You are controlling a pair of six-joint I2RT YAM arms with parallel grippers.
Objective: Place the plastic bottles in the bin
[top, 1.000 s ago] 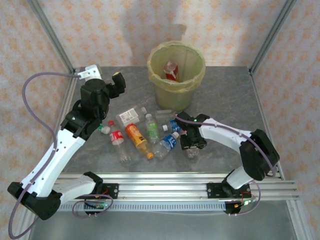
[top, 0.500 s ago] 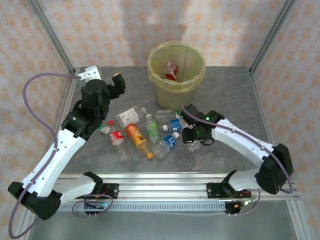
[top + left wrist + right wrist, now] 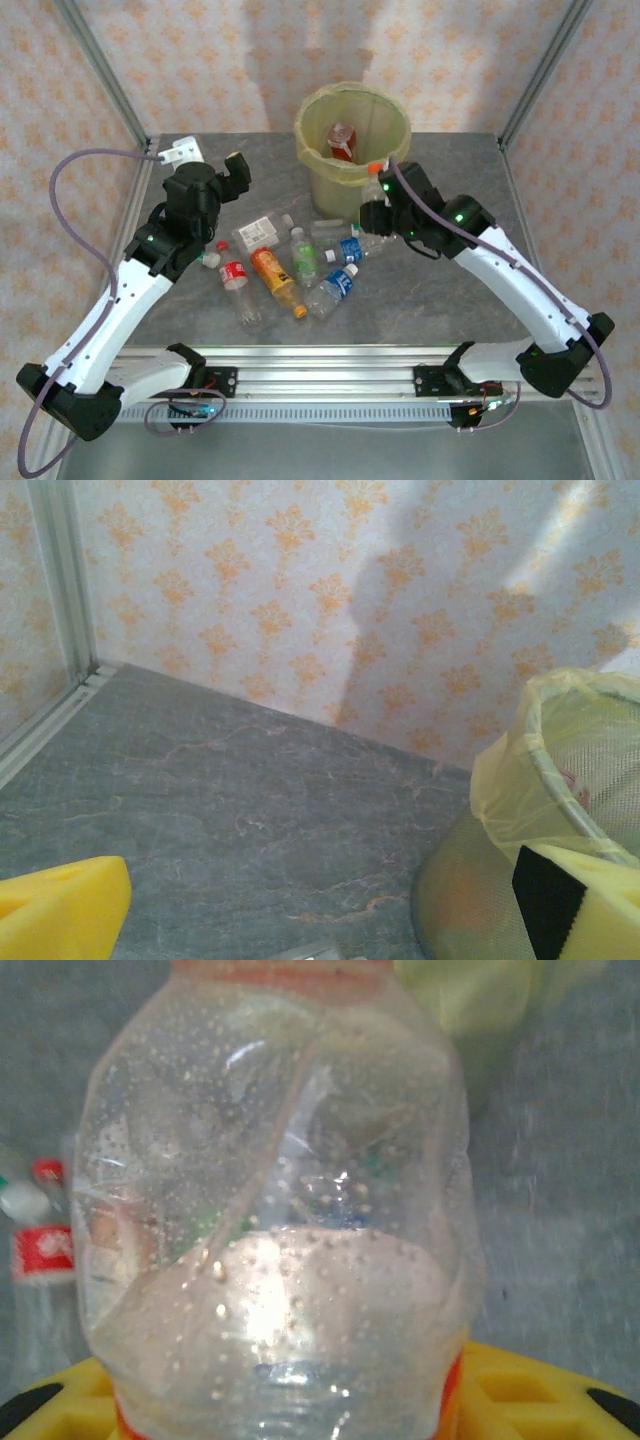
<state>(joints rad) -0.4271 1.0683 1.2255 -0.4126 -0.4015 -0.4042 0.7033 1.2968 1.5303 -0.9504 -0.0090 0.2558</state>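
Reading the labels gives no brand or lettering. White marks on the red-labelled bottle (image 3: 38, 1252) are seen in the right wrist view but are too blurred to read. The right gripper (image 3: 379, 202) is clenched on a crumpled clear bottle (image 3: 275, 1210) with an orange cap and droplets beaded inside, gripped near its base between the yellow pads (image 3: 530, 1390). It is held above the table (image 3: 450, 300), just in front of the bin (image 3: 345, 195), with the cap close to the rim. A red-labelled bottle in the bin (image 3: 342, 140) is noted. The loose bottles (image 3: 290, 265) lie clustered on the table left of the right gripper, with red, orange, green, blue and white labels. The left gripper (image 3: 210, 156) is spread wide over the far left of the table. A second earlier the right gripper was low at the cluster's right end; it has since been raised and swung toward the bin. The left arm is barely shifted.
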